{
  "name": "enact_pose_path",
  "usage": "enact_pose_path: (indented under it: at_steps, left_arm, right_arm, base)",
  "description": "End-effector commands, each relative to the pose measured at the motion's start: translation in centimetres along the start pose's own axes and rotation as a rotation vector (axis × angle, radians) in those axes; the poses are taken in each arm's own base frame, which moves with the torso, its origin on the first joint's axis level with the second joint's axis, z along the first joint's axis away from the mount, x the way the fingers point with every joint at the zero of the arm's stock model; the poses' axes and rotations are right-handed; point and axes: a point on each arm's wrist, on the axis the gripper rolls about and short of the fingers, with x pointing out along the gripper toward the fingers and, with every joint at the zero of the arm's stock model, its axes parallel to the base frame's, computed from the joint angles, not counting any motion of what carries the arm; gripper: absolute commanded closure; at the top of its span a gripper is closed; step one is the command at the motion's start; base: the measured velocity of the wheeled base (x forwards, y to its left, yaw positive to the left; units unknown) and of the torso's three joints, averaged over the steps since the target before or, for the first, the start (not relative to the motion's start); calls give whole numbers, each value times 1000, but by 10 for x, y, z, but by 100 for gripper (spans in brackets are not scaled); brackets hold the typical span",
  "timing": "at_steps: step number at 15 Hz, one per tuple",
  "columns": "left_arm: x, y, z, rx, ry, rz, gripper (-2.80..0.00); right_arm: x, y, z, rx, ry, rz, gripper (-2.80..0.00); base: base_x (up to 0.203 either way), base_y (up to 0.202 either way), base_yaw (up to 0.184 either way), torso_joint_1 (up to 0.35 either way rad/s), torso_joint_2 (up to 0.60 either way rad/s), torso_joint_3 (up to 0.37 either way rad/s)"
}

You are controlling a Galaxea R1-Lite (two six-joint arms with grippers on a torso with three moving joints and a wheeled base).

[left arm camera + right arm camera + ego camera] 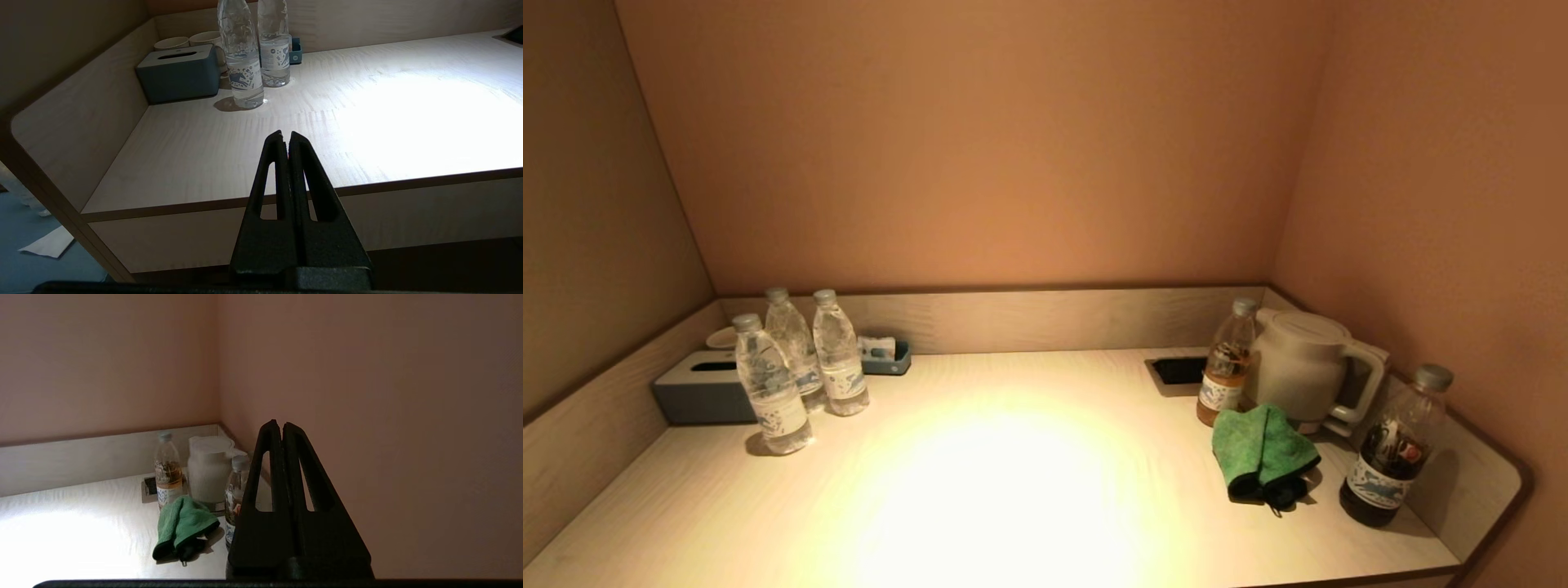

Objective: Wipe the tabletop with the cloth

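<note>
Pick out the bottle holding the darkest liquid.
The dark bottle at the table's right edge, right of the green cloth. The bottle by the kettle holds amber liquid; the three left bottles are clear.

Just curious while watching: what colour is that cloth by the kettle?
The cloth is green with a dark edge; the head view shows it best.

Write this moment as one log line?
cloth: folded, untouched, before kettle | left gripper: shut, off table | right gripper: shut, raised

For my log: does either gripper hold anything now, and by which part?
Nothing is held. The left gripper and right gripper are both shut and empty, off the tabletop. The green cloth lies untouched beside the kettle.
</note>
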Motion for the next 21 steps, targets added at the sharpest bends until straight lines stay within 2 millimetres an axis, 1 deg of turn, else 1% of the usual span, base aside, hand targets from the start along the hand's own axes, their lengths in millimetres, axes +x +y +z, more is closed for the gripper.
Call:
enact_pose_path:
  at_steps: [1, 2, 3, 4, 5, 6, 8, 9, 10, 13, 14, 15, 16, 17, 18, 19, 20, 21]
  left_arm:
    - [0, 0, 0, 0, 1, 0, 0]
    - [0, 0, 0, 0, 1, 1, 0]
    - [0, 0, 0, 2, 2, 2, 0]
    - [0, 0, 0, 2, 1, 2, 0]
    - [0, 0, 0, 0, 1, 2, 0]
    - [0, 0, 0, 0, 1, 2, 0]
    - [0, 0, 0, 0, 1, 2, 0]
    - [0, 0, 0, 0, 1, 0, 0]
    - [0, 0, 0, 0, 1, 0, 0]
    - [0, 0, 0, 0, 1, 2, 0]
    - [0, 0, 0, 0, 1, 2, 0]
    - [0, 0, 0, 1, 1, 1, 0]
    - [0, 0, 0, 0, 2, 0, 0]
    - [0, 0, 0, 0, 1, 2, 0]
    - [0, 0, 0, 0, 1, 2, 0]
    - [0, 0, 0, 0, 1, 2, 0]
    - [0, 0, 0, 2, 1, 2, 0]
    - [0, 0, 0, 2, 2, 0, 0]
  right_arm:
    - [-8, 0, -2, -1, -26, 0, 0]
    - [-8, 0, -2, 0, -27, 0, 0]
    - [-8, 1, -9, -1, -19, 5, 0]
    - [-10, 2, -22, -2, -5, 20, 0]
    - [-19, 1, -35, 6, -21, 39, 0]
    - [-23, 1, -46, 9, -22, 62, 0]
    - [-37, -1, -59, 20, -71, 107, 0]
    - [-38, 0, -67, 31, -71, 126, 0]
    - [-35, 2, -74, 49, -47, 146, 0]
    - [-35, 3, -75, 52, -53, 158, 0]
    - [-31, 6, -82, 48, -49, 193, 0]
    - [-24, 11, -97, 36, -22, 222, 0]
    - [-16, 18, -118, 20, 18, 253, 0]
    - [-11, 22, -133, 9, 36, 279, 0]
    - [-9, 24, -140, 4, 26, 301, 0]
    - [-9, 25, -140, 2, 18, 310, 0]
    - [-8, 26, -146, 1, 37, 315, 0]
    - [-6, 28, -156, -3, 67, 323, 0]
  base:
    - [0, 0, 0, 0, 0, 0]
    - [0, 0, 0, 0, 0, 0]
    - [0, 0, 0, 0, 0, 0]
    - [0, 0, 0, 0, 0, 0]
    - [0, 0, 0, 0, 0, 0]
    - [0, 0, 0, 0, 0, 0]
    - [0, 0, 0, 0, 0, 0]
    - [0, 0, 0, 0, 0, 0]
    - [0, 0, 0, 0, 0, 0]
    - [0, 0, 0, 0, 0, 0]
    - [0, 0, 0, 0, 0, 0]
    - [0, 0, 0, 0, 0, 0]
    - [0, 0, 0, 0, 0, 0]
    - [0, 0, 0, 0, 0, 0]
    - [0, 0, 0, 0, 0, 0]
    - [0, 0, 0, 0, 0, 0]
    - [0, 0, 0, 0, 0, 0]
    - [0, 0, 0, 0, 0, 0]
